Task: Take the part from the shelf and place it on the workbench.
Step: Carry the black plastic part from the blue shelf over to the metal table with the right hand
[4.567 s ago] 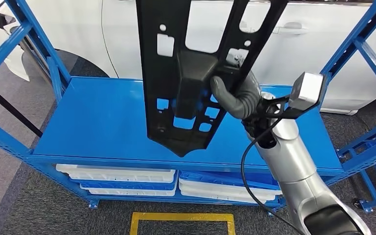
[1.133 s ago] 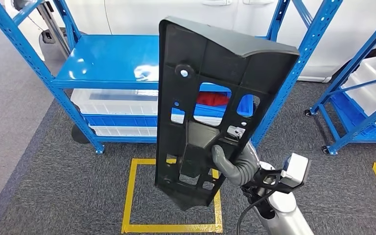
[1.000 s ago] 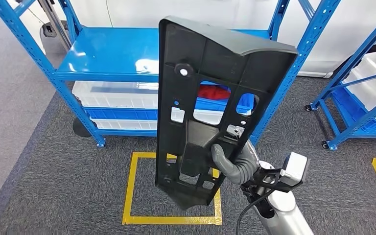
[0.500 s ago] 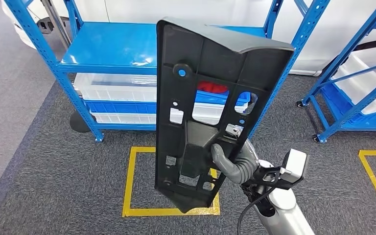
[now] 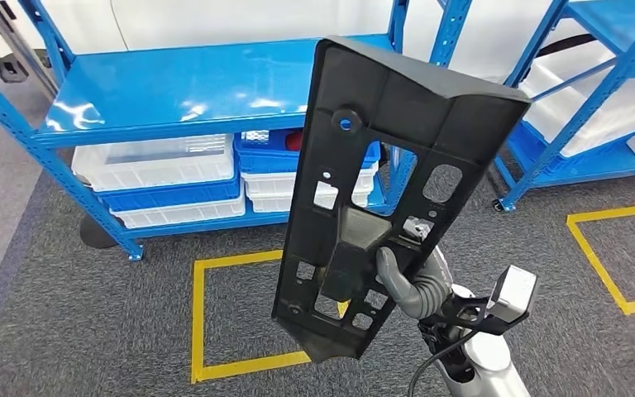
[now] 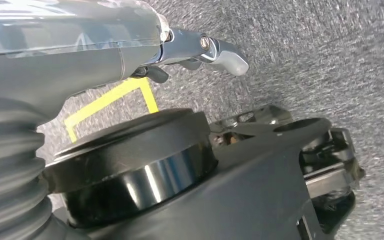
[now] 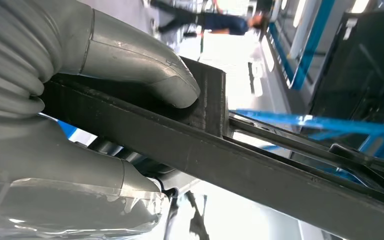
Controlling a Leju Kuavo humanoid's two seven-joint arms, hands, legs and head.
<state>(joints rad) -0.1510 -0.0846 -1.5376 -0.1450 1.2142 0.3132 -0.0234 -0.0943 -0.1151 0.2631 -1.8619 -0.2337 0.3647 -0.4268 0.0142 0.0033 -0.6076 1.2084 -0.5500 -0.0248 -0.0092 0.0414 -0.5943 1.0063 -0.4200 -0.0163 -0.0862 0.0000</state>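
Note:
The part (image 5: 389, 157) is a long black plastic panel with several cut-outs, held upright in front of me. My right hand (image 5: 413, 285) grips it at the raised block in its lower half, thumb on the front face. In the right wrist view the thumb (image 7: 130, 60) presses on the part's edge (image 7: 240, 160) with the other fingers wrapped behind it. The blue shelf (image 5: 174, 87) stands behind the part, its top board bare. My left hand (image 6: 200, 47) hangs over the grey carpet with its fingers apart and holds nothing.
White and blue bins (image 5: 165, 178) sit on the shelf's lower levels. A second blue rack (image 5: 595, 91) with white bins stands at the right. Yellow squares are taped on the carpet below the part (image 5: 202, 327) and at the right (image 5: 620, 256).
The whole picture has shifted: the camera has backed off from the shelf and turned, so the shelf now sits farther back and left. My right hand still holds the part upright.

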